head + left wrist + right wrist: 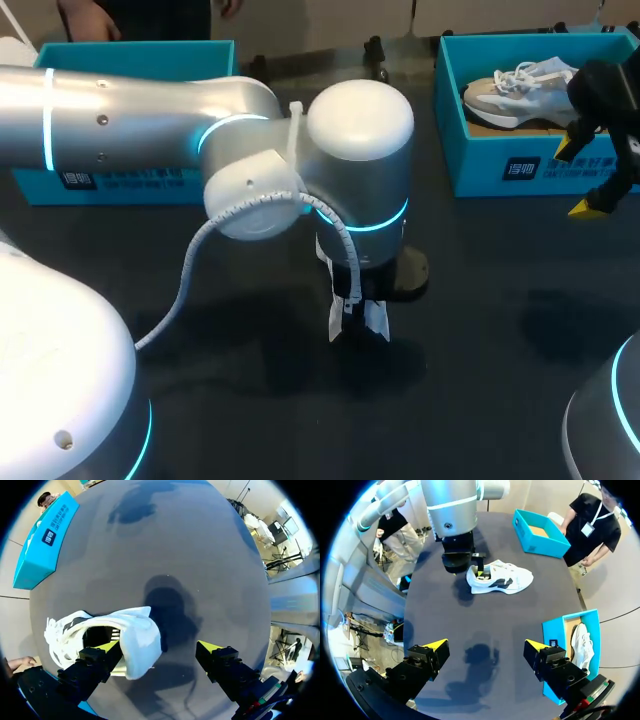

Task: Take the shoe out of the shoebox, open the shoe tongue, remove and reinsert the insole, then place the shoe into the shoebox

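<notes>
A white shoe point(500, 577) with dark side marks lies on the dark table, out of its box. My left gripper point(159, 647) hangs open over the shoe's heel point(137, 640): one finger sits inside the shoe's opening and the other stands clear beside it over bare table. In the head view my left arm covers the shoe, and only a white bit point(357, 318) shows under the wrist. My right gripper point(487, 645) is open and empty above bare table, near the right-hand blue shoebox point(500, 165), which holds a second white shoe point(515, 90).
A second blue shoebox point(540, 532) stands at the table's far left, with only its brown floor showing inside. My left arm point(250, 150) spans the middle of the table. Bare dark tabletop point(485, 620) lies between the shoe and my right gripper.
</notes>
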`<state>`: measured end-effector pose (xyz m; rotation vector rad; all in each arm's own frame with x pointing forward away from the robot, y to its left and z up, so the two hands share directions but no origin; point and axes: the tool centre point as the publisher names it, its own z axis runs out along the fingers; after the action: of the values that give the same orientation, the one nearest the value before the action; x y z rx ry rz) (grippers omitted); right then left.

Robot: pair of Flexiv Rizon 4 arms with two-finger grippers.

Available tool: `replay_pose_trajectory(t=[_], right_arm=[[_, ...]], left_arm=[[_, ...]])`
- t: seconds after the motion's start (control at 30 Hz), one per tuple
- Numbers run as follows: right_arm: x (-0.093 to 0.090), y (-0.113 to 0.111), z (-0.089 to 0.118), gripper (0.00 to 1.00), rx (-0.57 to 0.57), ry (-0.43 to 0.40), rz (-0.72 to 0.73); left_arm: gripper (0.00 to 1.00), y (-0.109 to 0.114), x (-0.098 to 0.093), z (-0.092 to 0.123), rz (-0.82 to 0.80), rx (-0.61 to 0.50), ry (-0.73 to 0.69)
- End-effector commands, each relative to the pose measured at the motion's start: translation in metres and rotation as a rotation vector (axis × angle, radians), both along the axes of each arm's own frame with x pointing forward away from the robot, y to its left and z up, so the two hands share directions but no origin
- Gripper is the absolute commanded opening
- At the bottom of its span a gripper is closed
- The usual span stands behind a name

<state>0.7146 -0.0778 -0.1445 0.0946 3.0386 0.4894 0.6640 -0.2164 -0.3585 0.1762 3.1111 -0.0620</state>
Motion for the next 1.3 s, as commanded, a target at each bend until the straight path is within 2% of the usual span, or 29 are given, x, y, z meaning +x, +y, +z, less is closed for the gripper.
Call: replay_pose_trajectory(t=[0.03, 0.07, 0.13, 0.17, 0.3, 0.37, 0.47, 0.5, 0.83, 1.1, 1.3], right_arm=[[0.001, 0.001, 0.0, 1.0, -0.002, 0.003, -0.001], [0.001, 0.001, 0.0, 1.0, -0.002, 0.003, -0.001], [0.001, 0.001, 0.0, 1.0, -0.002, 0.003, -0.001], [0.001, 0.001, 0.0, 1.0, -0.002, 0.003, -0.001], [0.001, 0.001, 0.0, 1.0, -0.002, 0.003, -0.001], [0.001, 0.001, 0.0, 1.0, -0.002, 0.003, -0.001], [0.001, 0.001, 0.0, 1.0, -0.002, 0.003, -0.001], [0.001, 0.001, 0.0, 1.0, -0.002, 0.003, -0.001], [0.001, 0.001, 0.0, 1.0, -0.002, 0.003, -0.001], [0.001, 0.001, 0.0, 1.0, -0.002, 0.003, -0.001], [0.001, 0.001, 0.0, 1.0, -0.002, 0.003, -0.001]], left_arm=[[0.98, -0.007, 0.002, -0.008, 0.002, 0.01, -0.002], [0.92, -0.007, 0.002, -0.009, 0.004, 0.012, -0.002], [0.58, -0.007, 0.003, -0.01, 0.006, 0.013, 0.001], [0.5, -0.007, 0.004, -0.01, 0.007, 0.014, 0.002], [0.28, -0.006, 0.004, -0.011, 0.013, 0.016, 0.008], [0.22, -0.005, 0.004, -0.013, 0.011, 0.021, 0.012], [0.08, -0.004, 0.002, -0.014, 0.009, 0.026, 0.017], [0.0, -0.003, 0.001, -0.014, 0.009, 0.027, 0.018], [0.0, 0.001, 0.001, -0.007, -0.002, 0.053, 0.052], [0.0, 0.011, 0.002, 0.025, -0.082, 0.151, 0.036], [0.0, 0.022, 0.011, 0.046, -0.092, 0.203, 0.081]])
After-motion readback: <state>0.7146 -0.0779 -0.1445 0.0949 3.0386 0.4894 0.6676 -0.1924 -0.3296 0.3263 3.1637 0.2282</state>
